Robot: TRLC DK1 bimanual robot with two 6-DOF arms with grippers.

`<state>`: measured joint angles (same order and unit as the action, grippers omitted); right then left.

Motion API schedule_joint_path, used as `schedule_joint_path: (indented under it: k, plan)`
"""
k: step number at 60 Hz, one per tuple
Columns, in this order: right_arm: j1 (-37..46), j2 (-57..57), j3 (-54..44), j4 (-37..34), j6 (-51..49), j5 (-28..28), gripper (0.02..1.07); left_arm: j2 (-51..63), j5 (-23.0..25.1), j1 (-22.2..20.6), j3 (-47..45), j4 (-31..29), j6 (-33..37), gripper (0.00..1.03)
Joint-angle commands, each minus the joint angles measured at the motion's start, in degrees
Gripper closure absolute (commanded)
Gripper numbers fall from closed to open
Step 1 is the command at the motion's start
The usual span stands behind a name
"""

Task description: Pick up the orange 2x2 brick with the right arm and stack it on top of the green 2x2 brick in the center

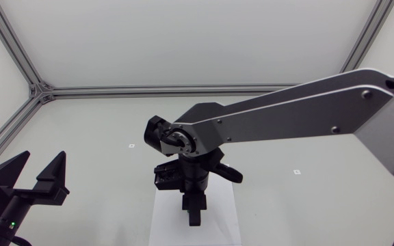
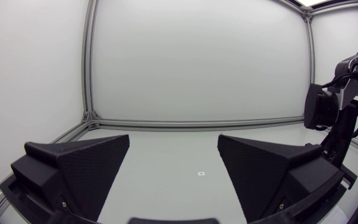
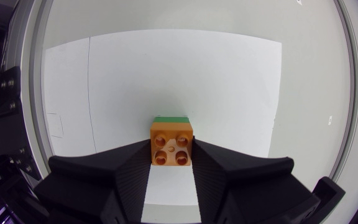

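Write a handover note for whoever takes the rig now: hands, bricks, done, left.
Left hand: open, empty, far from the bricks.
Right hand: shut on the orange plastic 2x2 brick, over the white paper sheet at centre.
Green plastic 2x2 brick: beneath the orange one, only an edge showing.
Done: orange brick picked, brought over the green.
Left: seating unconfirmed; press down if needed, open the hand, withdraw.
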<state>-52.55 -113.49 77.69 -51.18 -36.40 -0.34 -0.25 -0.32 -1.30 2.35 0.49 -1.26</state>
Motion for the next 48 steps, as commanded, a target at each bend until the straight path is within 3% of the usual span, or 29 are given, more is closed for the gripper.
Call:
schedule_joint_path:
  k: [1,6,13,18,48]
  plan:
    - [-0.27,-4.81,-3.6,1.96,0.72,0.25,0.94,-0.45,0.23,0.16,-2.35,-0.84,0.73,0.04]
    - [-0.09,-4.37,-3.51,2.05,0.89,0.34,0.86,-0.45,0.23,0.16,-2.35,-0.76,0.73,0.04]
    - [0.0,-3.75,-3.6,2.22,1.16,0.69,0.65,-0.45,0.23,0.16,-2.35,-0.84,0.73,0.04]
    - [0.0,-3.14,-3.6,2.49,1.25,0.69,0.6,-0.45,0.23,0.16,-2.35,-0.84,0.73,0.04]
    - [-0.18,-1.64,-4.13,3.54,0.89,0.6,0.55,-0.45,0.23,0.16,-2.35,-0.84,0.73,0.04]
